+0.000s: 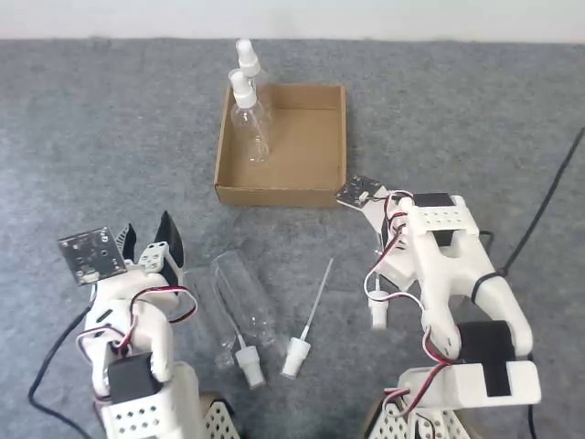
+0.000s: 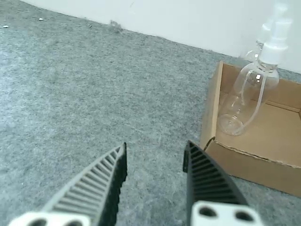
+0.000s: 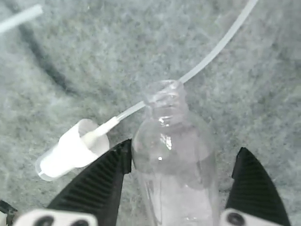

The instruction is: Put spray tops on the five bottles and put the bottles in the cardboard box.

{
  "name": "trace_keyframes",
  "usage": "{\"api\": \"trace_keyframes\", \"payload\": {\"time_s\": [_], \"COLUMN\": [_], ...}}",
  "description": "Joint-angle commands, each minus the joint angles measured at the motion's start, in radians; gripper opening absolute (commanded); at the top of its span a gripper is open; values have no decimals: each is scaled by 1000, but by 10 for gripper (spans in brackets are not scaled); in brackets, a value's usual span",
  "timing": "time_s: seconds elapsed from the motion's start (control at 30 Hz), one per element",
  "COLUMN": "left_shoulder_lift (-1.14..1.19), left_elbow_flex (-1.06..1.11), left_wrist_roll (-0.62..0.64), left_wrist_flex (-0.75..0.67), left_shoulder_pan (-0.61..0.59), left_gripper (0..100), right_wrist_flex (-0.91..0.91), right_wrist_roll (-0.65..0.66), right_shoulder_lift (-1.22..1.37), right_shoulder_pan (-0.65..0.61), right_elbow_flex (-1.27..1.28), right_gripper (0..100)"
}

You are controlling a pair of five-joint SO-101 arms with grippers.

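**Straddling an uncapped bottle [image 3: 176, 162]**

Released around it, long axis running straight out from right gripper [image 3: 186, 148], open neck at far end. Just beside that neck: loose spray top [image 3: 73, 150]. Nearer than left gripper [image 2: 155, 145], likewise released.

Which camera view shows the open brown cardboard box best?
The high view: the whole brown cardboard box, all four walls, with two clear spray-topped plastic bottles inside. The left wrist view catches one corner.

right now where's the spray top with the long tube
In the high view the loose spray top lies on the carpet, front middle, just right of the two lying bottles, its tube pointing toward the cardboard box.
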Motion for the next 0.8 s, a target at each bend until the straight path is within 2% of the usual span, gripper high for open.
{"api": "trace_keyframes", "payload": {"time_s": [0.0, 0.13, 0.33, 0.6, 0.77], "left_shoulder_lift": [-17, -17, -17, -17, -17], "left_elbow_flex": [-12, -12, -12, -10, -10], "left_wrist_roll": [-9, -9, -9, -9, -9], "left_wrist_flex": [5, 5, 3, 3, 2], "left_shoulder_pan": [0, 0, 0, 2, 2], "left_gripper": [188, 188, 188, 188, 188], "right_wrist_flex": [15, 15, 16, 110, 182], "right_wrist_roll": [31, 55, 52, 49, -55], "right_shoulder_lift": [-13, -13, -15, -107, -271], "right_shoulder_pan": [5, 13, 16, 12, 7], "right_elbow_flex": [-58, -58, -58, -63, -57], "right_gripper": [195, 119, 63, 59, 59]}}
